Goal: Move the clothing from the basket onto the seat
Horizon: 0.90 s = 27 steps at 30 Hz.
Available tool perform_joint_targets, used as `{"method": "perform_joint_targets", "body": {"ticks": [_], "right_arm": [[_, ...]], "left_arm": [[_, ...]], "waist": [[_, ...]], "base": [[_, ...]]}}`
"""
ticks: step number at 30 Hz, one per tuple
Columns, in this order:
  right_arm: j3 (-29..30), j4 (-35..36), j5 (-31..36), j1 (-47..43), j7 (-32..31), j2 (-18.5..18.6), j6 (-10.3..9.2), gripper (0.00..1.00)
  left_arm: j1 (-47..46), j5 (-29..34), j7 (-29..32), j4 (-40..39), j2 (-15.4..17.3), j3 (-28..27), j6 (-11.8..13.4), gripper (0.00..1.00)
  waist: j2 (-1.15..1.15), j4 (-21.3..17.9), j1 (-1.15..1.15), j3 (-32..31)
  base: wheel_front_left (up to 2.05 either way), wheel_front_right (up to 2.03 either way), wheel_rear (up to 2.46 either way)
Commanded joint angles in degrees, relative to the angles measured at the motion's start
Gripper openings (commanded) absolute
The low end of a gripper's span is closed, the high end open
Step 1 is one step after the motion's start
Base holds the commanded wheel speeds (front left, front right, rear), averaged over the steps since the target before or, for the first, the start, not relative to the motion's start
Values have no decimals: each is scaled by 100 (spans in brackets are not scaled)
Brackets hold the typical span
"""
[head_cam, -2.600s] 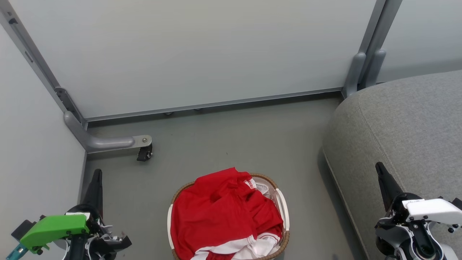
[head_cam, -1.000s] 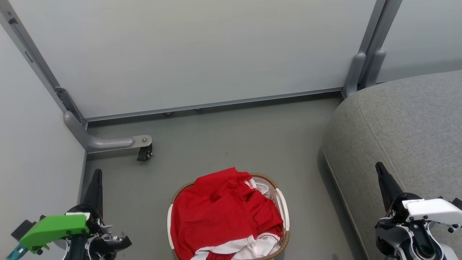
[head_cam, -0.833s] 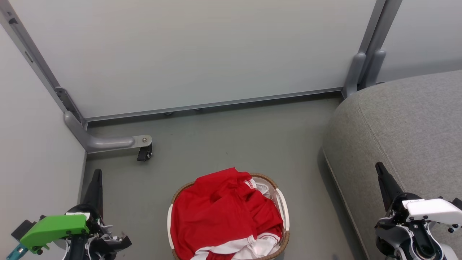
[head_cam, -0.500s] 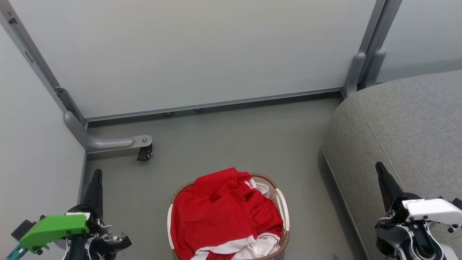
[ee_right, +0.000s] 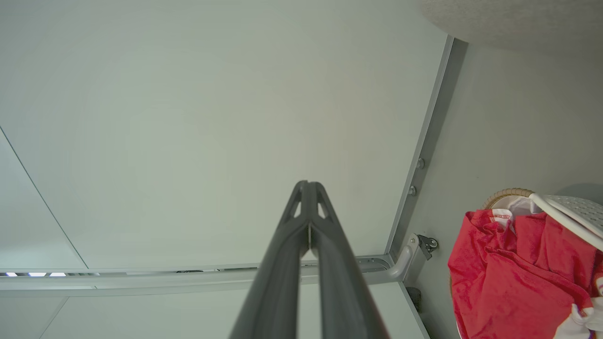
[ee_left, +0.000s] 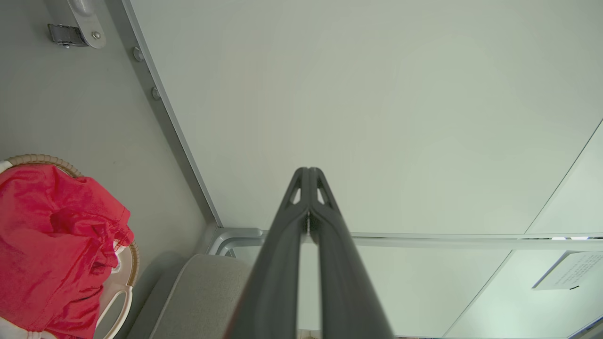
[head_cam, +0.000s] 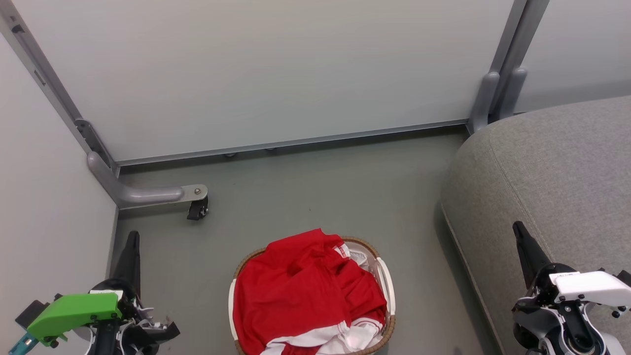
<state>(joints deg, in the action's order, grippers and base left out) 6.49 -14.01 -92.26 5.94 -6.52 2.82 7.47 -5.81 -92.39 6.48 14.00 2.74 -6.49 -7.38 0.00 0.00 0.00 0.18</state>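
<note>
The red clothing (head_cam: 305, 291) with white bands is heaped in the oval basket (head_cam: 385, 276) on the floor at the bottom centre. The same clothing (ee_left: 52, 245) (ee_right: 513, 278) appears at the edge of both wrist views. The grey seat (head_cam: 547, 182) fills the right side. My left gripper (head_cam: 132, 236) rests at the lower left, well left of the basket, fingers pressed together and empty. My right gripper (head_cam: 517, 228) sits at the lower right over the seat's front edge, also shut and empty. In the wrist views the left gripper (ee_left: 308, 170) and right gripper (ee_right: 308, 183) point at pale wall panels.
Pale partition panels (head_cam: 276, 69) close off the back and left. A grey metal foot with a black caster (head_cam: 197, 209) juts onto the floor at the left. Grey posts (head_cam: 495, 93) stand at the seat's far corner. Bare grey floor (head_cam: 335, 192) lies between basket and wall.
</note>
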Motion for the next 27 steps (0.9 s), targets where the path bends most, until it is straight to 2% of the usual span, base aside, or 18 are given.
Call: {"method": "perform_joint_targets", "body": {"ticks": [1,27], "right_arm": [[3,6,14,55,8,18,5,0],[3,6,14,56,9,18,5,0]], "left_arm": [[-81,41,1,-5,29,-4,-22,0],[-82,41,0,-5,29,-4,-22,0]], "waist": [[0,0,0,0],[0,0,0,0]], "base": [[0,0,0],[0,0,0]]}}
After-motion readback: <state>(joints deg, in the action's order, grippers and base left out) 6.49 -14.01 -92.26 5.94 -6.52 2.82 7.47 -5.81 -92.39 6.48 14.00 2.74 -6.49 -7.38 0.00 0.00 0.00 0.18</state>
